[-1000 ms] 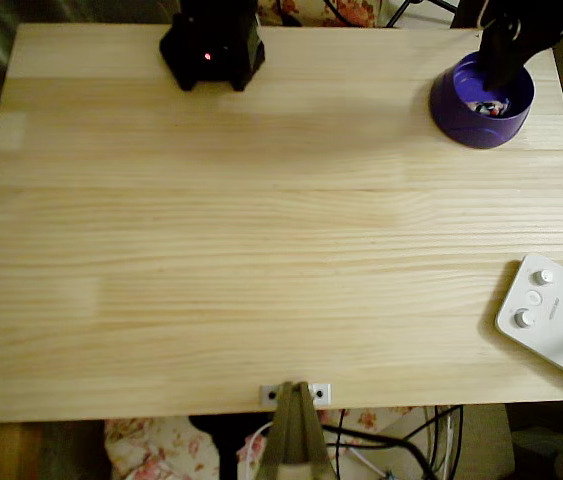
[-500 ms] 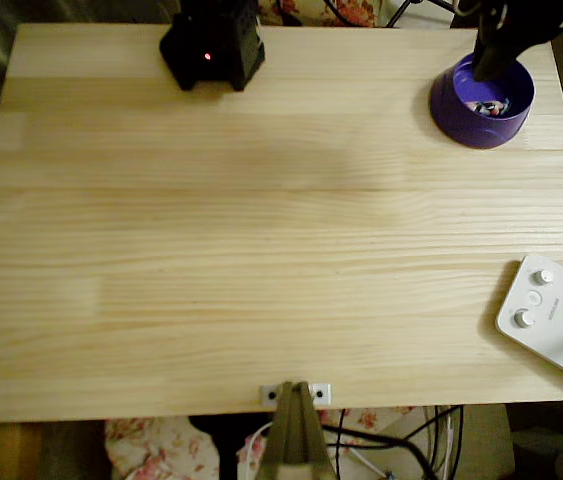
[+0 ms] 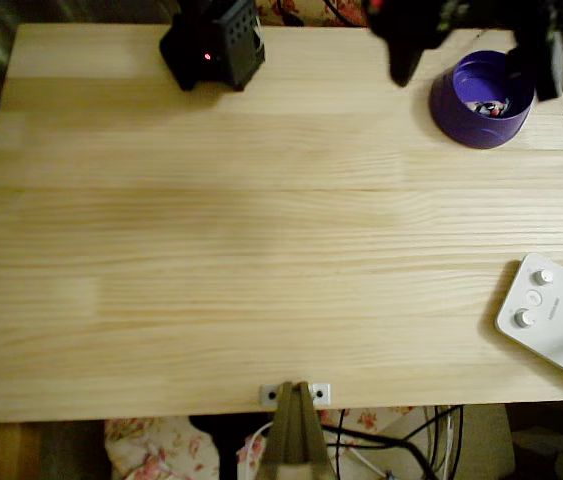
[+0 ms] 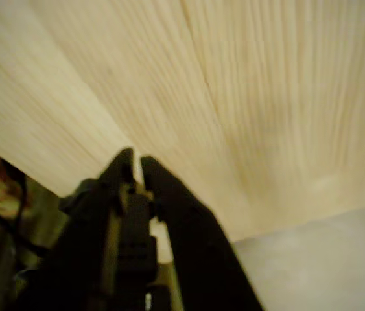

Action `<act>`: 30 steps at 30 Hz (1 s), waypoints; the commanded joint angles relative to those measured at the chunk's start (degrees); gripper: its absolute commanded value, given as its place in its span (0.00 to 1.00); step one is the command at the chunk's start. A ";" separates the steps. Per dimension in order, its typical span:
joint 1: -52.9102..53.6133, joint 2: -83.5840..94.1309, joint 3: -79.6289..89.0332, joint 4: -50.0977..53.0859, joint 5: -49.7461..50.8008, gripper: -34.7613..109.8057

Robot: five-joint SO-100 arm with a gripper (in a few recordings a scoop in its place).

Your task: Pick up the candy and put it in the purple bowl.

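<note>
The purple bowl (image 3: 483,100) stands at the table's far right corner in the overhead view. The candy (image 3: 487,107) lies inside it as a small whitish, red and dark speck. My dark arm is blurred across the top edge, and my gripper (image 3: 401,68) hangs to the left of the bowl, clear of its rim. In the wrist view the black gripper (image 4: 135,159) points at bare wood. Its fingers (image 4: 163,188) are closed to a thin slit with nothing between them.
The arm's black base (image 3: 211,45) with a red light sits at the far left-centre of the wooden table (image 3: 261,230). A white device with knobs (image 3: 551,315) lies at the right edge. A clamp (image 3: 296,393) grips the near edge.
The gripper was over the bowl. It has since risen and swung left, off the bowl. The candy has stayed in the bowl.
</note>
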 commanded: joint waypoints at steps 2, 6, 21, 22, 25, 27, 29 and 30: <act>9.14 13.36 4.92 -2.20 3.25 0.25; 16.88 19.16 13.01 -4.83 4.31 0.24; 45.00 32.70 36.56 -15.21 3.25 0.24; 47.02 33.49 38.41 -16.87 3.25 0.24; 52.56 36.30 44.91 -22.32 3.34 0.24; 55.63 38.32 49.13 -25.22 3.52 0.24; 57.92 40.43 52.91 -27.42 3.60 0.24; 58.80 41.48 54.58 -28.30 3.43 0.24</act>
